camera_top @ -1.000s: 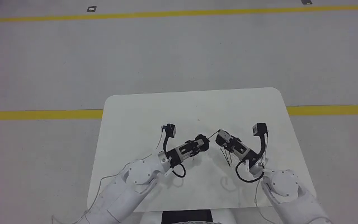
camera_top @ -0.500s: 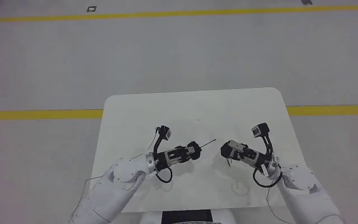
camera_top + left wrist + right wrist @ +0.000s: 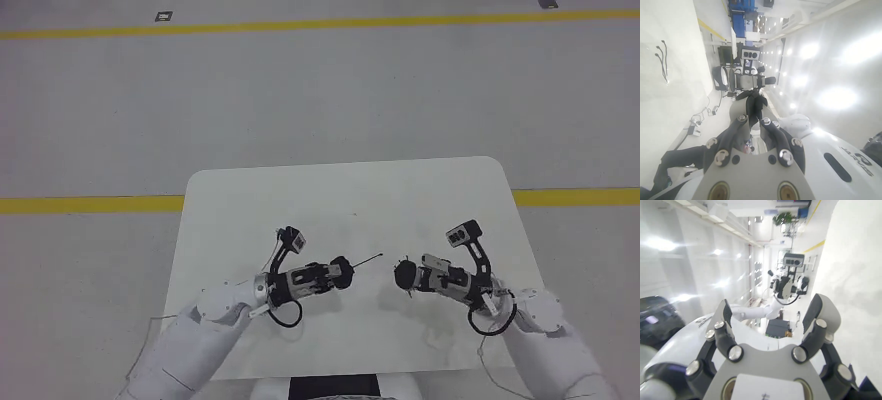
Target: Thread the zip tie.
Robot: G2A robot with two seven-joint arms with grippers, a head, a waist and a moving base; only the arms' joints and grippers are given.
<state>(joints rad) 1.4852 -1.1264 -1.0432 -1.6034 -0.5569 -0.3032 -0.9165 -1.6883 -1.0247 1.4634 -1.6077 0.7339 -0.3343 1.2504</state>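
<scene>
L gripper (image 3: 342, 272) clamped on zip tie (image 3: 368, 260); tail points twd table's (image 3: 350, 190) right edge. R gripper (image 3: 404, 275), spread apart & empty, sits just beyond tip.

Grey floor (image 3: 320, 100) with yellow lines (image 3: 90, 204); bright ceiling lights (image 3: 836, 98), perhaps blue shelving (image 3: 742, 20) behind.

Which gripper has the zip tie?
The left gripper, shut on the black zip tie; the right gripper is open, holding nothing.
</scene>
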